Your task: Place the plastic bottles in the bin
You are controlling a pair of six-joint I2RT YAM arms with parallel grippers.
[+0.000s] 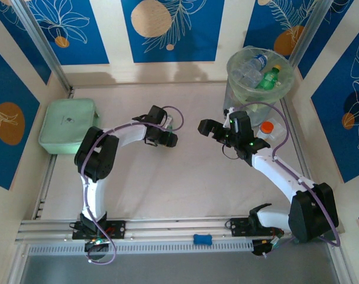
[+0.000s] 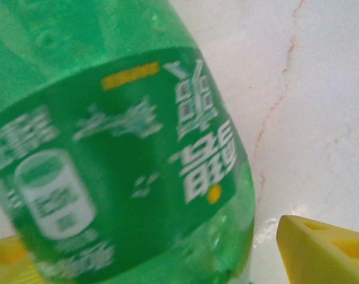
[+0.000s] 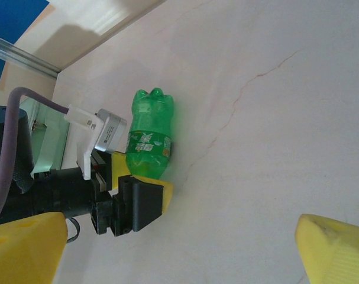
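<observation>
A green plastic bottle (image 3: 149, 139) lies on the pale table between the yellow fingers of my left gripper (image 3: 141, 177). Up close, the green bottle (image 2: 120, 154) sits between the fingers of that gripper (image 2: 167, 254), with a gap of table showing between it and the right finger (image 2: 324, 248). From above, my left gripper (image 1: 167, 131) is left of centre. My right gripper (image 1: 212, 129) faces it from the right, open with nothing between its fingers. The bin (image 1: 233, 66) stands at the back right, holding a green bottle (image 1: 269, 78) and a clear one (image 1: 254, 64).
A white bottle with an orange cap (image 1: 268, 129) lies just below the bin, beside the right arm. A flat mint-green box (image 1: 70, 125) sits at the left edge of the table. Blue patterned walls close in the back and sides.
</observation>
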